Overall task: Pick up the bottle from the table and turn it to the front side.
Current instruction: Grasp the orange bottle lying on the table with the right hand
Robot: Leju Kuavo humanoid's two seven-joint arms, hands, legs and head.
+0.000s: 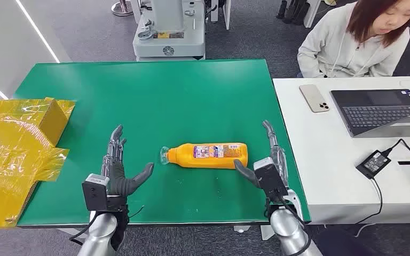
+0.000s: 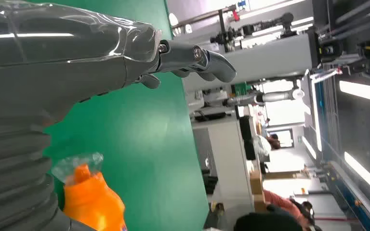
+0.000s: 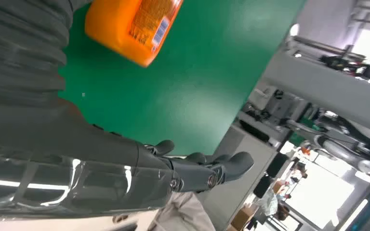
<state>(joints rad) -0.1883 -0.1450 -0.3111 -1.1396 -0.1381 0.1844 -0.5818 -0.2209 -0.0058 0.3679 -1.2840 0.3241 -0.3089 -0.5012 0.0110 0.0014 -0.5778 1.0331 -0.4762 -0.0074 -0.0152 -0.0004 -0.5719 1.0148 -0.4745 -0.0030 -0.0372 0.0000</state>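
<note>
Both hands (left hand (image 1: pixel 118 173), right hand (image 1: pixel 267 162), fingers wide) flank the bottle (image 1: pixel 205 156) near yellow boxes (image 1: pixel 18 144).

A green-topped rectangular table (image 1: pixel 192 96) carries an orange plastic bottle (image 1: pixel 205 156) lying on its side (clear cap toward the robot's left). Crinkled yellow plastic packaging (image 1: pixel 24 138) overlaps its left edge.

No word, brand or number can be read anywhere. The orange bottle (image 1: pixel 205 156) lying on the green desk (image 1: pixel 139 96) carries a label (image 1: pixel 217 151) with small coloured blocks of print, too fine to make out in the head view; the right wrist view shows a barcode on it, its digits unreadable. The grey machine base (image 1: pixel 168 37) beyond the desk bears a yellow plate and a round emblem, both illegible.
</note>
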